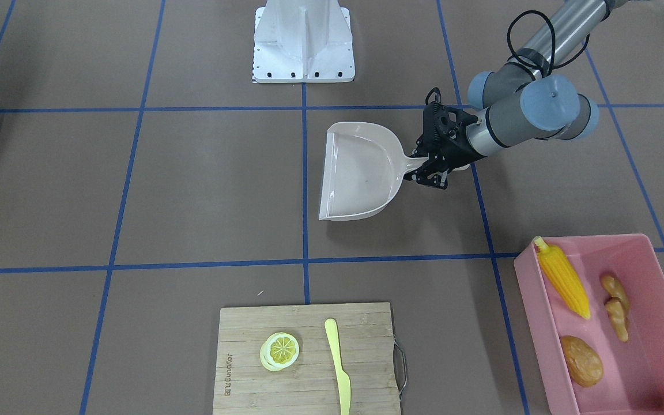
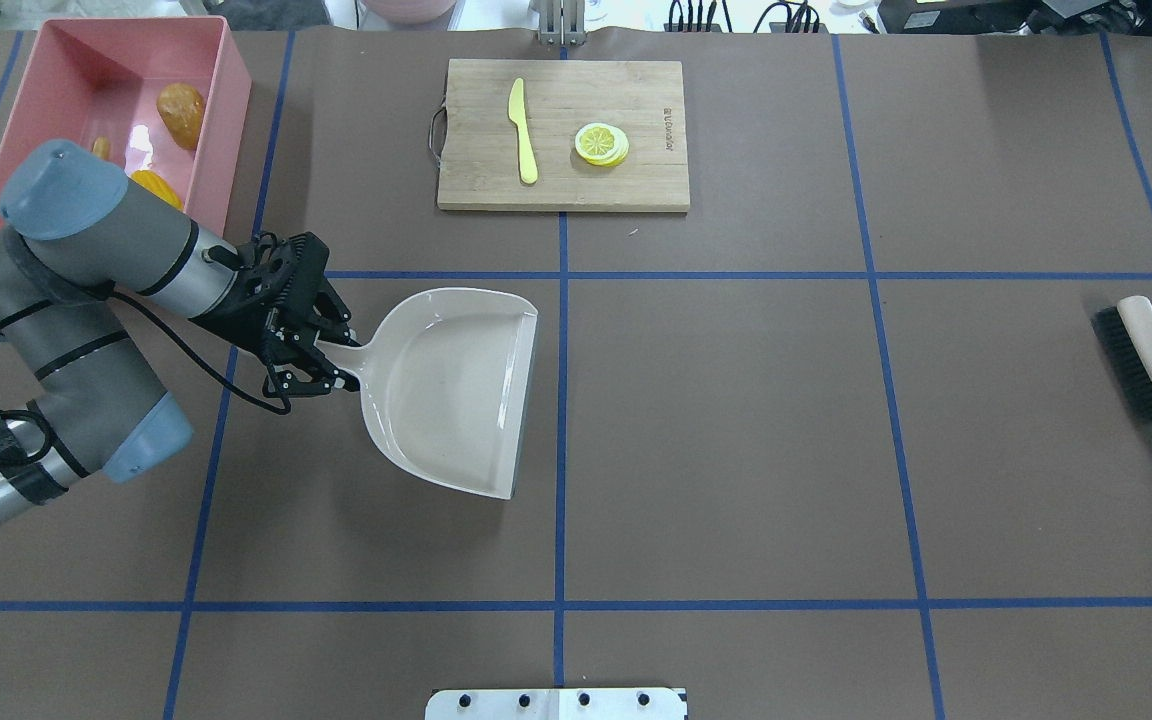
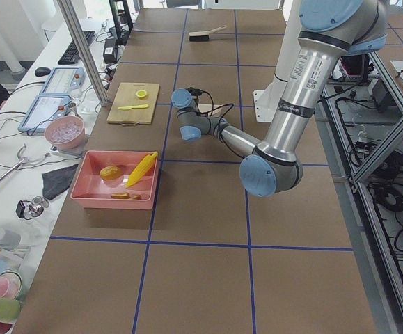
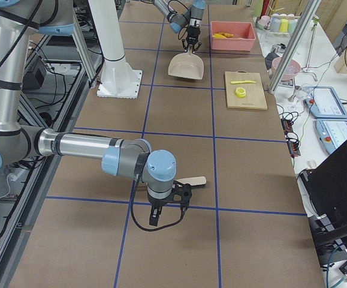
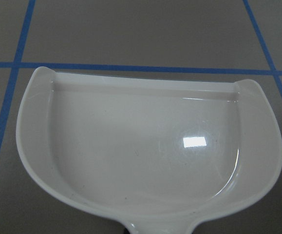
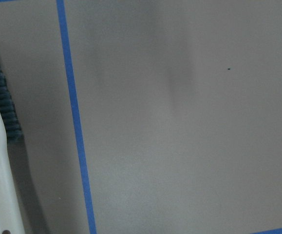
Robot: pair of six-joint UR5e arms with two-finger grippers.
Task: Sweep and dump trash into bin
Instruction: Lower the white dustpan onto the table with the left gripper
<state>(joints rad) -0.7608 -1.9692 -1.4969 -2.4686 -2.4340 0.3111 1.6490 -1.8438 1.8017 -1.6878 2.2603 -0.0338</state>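
My left jaws are clamped on the short handle of the beige plastic dustpan (image 2: 456, 400), whose scoop is empty, its open mouth facing the middle of the worktop. I cannot tell whether its lip touches the worktop.

The large pink rectangular plastic bin (image 1: 591, 239) lies the other way, behind my wrist on the handle side. It holds all the trash: the yellow toy corn cob (image 1: 565, 282) lying slantwise with one end up at a corner, the knobbly tan ginger root (image 1: 616, 305) and the brown potato (image 1: 581, 360). I judge the dumping done.

My left arm is much the nearer to the bin, and from overhead it hides part of the contents.

My right jaws, far across beside the black-bristled brush (image 2: 1151, 365), hang wide open above the worktop.
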